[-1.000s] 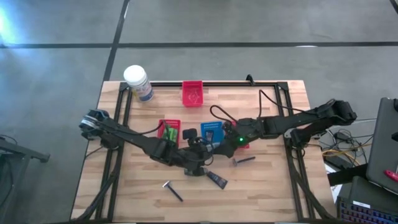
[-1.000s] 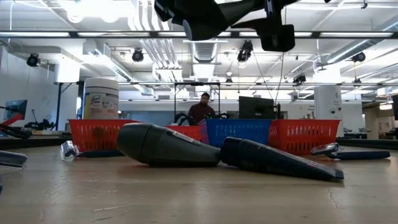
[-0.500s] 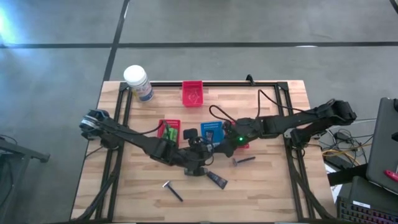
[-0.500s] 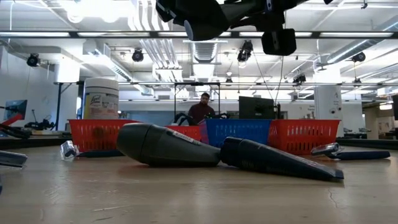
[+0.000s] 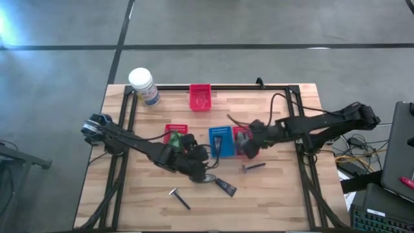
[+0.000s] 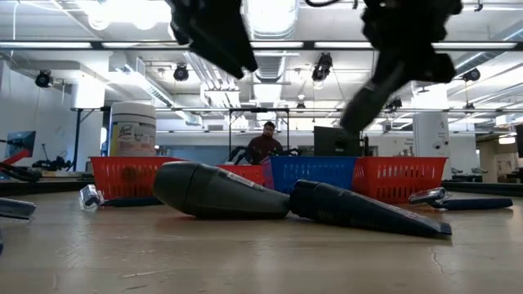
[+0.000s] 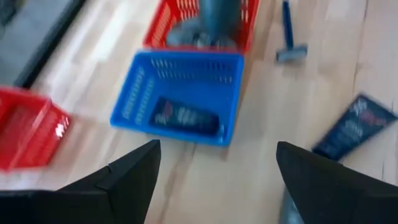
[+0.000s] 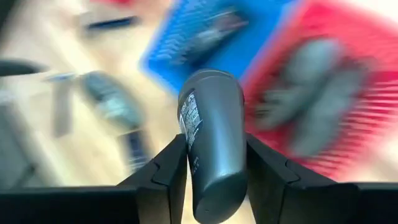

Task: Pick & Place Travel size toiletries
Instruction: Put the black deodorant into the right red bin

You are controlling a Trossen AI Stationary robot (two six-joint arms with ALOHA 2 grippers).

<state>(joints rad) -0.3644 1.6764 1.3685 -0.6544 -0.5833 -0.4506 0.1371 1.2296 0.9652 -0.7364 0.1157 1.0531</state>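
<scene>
The right end effector (image 8: 211, 180) pinches a grey oval bottle (image 8: 210, 134) between its two dark fingers and carries it above the red basket (image 5: 242, 137) on the right of the row, where other grey bottles (image 8: 317, 102) already lie. A second ago this end effector sat higher and nearer the centre of the worktop (image 5: 278, 194); it has since closed on the bottle and swung down and across to the basket. Dropping it in looks like the next step.

The left end effector (image 7: 214, 168) has its fingers spread wide with nothing between them, having opened further in the last second. It hangs over bare wood just in front of the blue basket (image 7: 180, 93), which holds a dark flat tube (image 7: 185, 116). It has drawn back from the centre of the worktop.

Still loose on the wood: a dark tube (image 5: 226, 188) and a grey bottle (image 5: 210, 177) near the front centre, a razor (image 5: 253, 167) to their right and another razor (image 5: 179, 198) to their left. Green bottles (image 5: 173, 138) sit in the left red basket (image 5: 175, 128). A white jar (image 5: 142, 85) and a third red basket (image 5: 201, 97) stand at the far edge. A person (image 6: 265, 145) is in the room behind.
</scene>
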